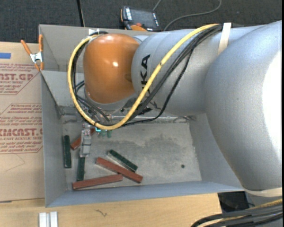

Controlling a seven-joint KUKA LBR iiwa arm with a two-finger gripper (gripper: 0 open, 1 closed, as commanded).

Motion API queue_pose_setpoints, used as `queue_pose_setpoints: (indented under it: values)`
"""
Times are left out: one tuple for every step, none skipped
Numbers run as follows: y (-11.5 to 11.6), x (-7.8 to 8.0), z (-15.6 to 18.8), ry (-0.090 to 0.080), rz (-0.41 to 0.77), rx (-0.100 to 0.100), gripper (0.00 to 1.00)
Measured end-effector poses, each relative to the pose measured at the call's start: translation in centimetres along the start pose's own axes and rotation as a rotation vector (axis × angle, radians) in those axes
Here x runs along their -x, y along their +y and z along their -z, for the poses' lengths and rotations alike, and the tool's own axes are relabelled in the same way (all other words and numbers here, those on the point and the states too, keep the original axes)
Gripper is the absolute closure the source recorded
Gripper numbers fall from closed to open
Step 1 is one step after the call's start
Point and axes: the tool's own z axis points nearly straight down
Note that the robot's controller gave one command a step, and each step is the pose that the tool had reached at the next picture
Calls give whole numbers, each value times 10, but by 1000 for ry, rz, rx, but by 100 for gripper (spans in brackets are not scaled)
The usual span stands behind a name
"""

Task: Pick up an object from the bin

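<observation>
Red-brown and short, a small red-brown piece (pixel 75 144) lies tilted in the left part of the bin floor. We see the gripper (pixel 86 143) just to its right, low over the floor. Right below the gripper in the view, a dark green bar (pixel 80 169) begins and runs toward the near wall. We cannot tell whether the gripper touches either of them, or whether it is wide or narrow.

Further left, near the left wall, a second dark green bar (pixel 66 151) lies roughly parallel to the first. A long red-brown bar (pixel 97 182) rests along the near wall, its left end close to the dark green bar's lower end. To the right, a slanted red-brown bar (pixel 119 169) lies just beside a third dark green bar (pixel 123 160), and the two are nearly parallel.

Around them is the grey metal bin (pixel 52 126). Above the gripper we see the orange cover (pixel 109 67), with a yellow cable (pixel 180 46) looped round it, and the silver arm (pixel 236 103) coming in from the right.
</observation>
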Motion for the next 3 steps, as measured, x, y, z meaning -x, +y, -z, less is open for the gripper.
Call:
queue_pose_setpoints:
  values:
    - [-24,11,-122,-2,347,-1,0]
    - [0,41,-118,-12,627,0,0]
    - [-1,41,-118,-9,624,-1,100]
